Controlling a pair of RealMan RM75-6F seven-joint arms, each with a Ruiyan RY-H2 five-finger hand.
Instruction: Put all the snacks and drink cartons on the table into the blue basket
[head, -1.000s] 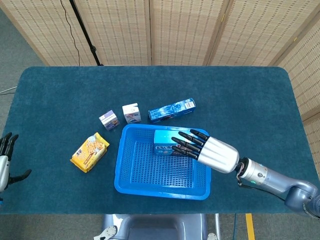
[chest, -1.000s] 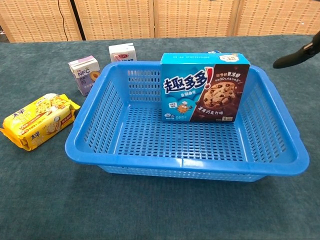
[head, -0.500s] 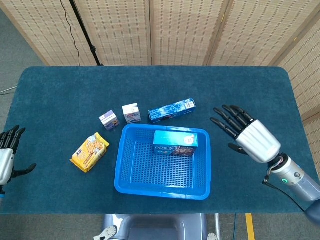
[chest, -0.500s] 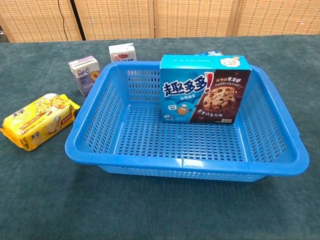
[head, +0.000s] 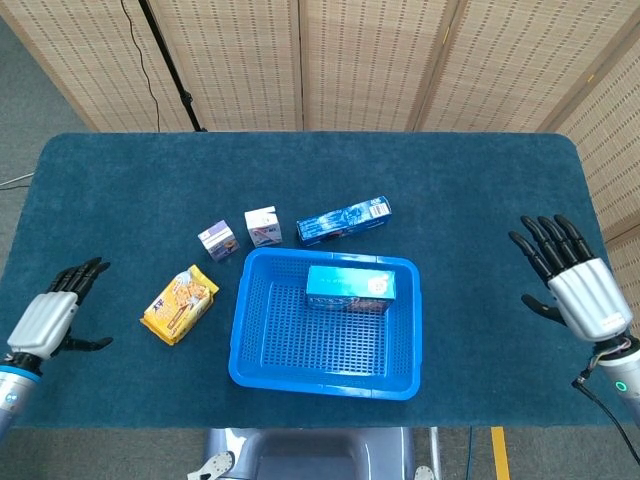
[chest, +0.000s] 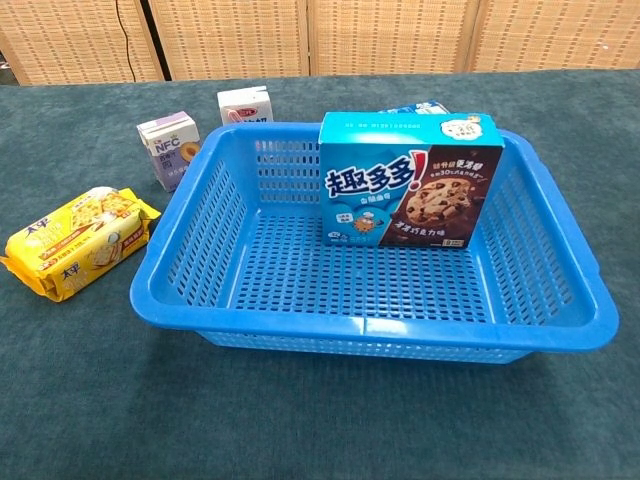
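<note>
The blue basket sits at the table's front centre. A blue cookie box stands upright inside it against the far wall. Behind the basket lie a long blue snack box, a white carton and a purple-and-white carton. A yellow biscuit pack lies left of the basket. My right hand hovers open at the right edge. My left hand is open at the far left, empty. The chest view shows neither hand.
Dark teal cloth covers the table. Woven folding screens stand behind its far edge, and a black stand leans at the back left.
My right hand has drawn back from over the basket to the table's right edge, leaving the cookie box standing. My left hand has moved inward from the left edge.
</note>
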